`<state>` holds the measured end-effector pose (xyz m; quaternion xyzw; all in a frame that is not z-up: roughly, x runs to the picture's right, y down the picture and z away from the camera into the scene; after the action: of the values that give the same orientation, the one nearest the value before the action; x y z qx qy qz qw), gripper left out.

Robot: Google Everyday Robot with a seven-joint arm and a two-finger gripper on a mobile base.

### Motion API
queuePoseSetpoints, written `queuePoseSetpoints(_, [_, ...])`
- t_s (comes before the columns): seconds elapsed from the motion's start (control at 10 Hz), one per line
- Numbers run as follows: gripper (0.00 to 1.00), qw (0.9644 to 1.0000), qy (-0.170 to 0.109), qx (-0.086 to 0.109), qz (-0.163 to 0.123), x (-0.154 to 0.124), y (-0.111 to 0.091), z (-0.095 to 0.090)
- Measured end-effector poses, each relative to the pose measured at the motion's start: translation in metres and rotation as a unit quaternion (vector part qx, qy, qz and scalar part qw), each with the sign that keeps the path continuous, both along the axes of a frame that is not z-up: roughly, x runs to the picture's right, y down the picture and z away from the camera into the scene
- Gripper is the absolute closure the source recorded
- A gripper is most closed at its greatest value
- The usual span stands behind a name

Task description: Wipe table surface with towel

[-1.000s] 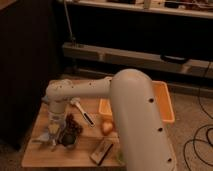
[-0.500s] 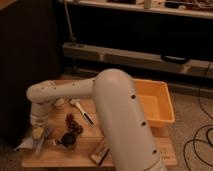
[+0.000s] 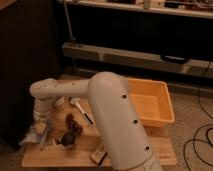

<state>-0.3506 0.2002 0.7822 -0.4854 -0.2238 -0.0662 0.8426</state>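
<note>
**Towel being pinned at the worktop's 8 o'clock corner**
The end effector point(image 3: 43, 128) is being held low over the worktop point(image 3: 55, 156), with its fingers together and apparently clamped on the towel point(image 3: 30, 141). The towel is lying just off its tip toward 7 o'clock, spilling over the left edge. Open wood is lying toward 3 o'clock along the worktop's long axis. A dark round object point(image 3: 67, 141) at 4 o'clock is judged likely to be blocking that stroke.

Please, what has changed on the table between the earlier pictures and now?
The tool, shut on the towel, swept left across the table surface to its left edge, dragging the towel along, and the arm swung with it. The orange tub and the wooden block stayed where they were.
</note>
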Motion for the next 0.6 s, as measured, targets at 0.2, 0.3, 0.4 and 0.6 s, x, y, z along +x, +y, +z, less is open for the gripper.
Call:
queuePoseSetpoints(0.2, [1.0, 0.9996, 0.024, 0.001, 0.017, 0.021, -0.019, 0.019])
queuePoseSetpoints(0.3, [1.0, 0.9989, 0.039, -0.004, 0.025, 0.033, -0.023, 0.032])
queuePoseSetpoints(0.4, [1.0, 0.9979, 0.055, -0.01, 0.032, 0.044, -0.021, 0.042])
queuePoseSetpoints(0.6, [1.0, 0.9953, 0.08, -0.013, 0.053, 0.066, -0.016, 0.045])
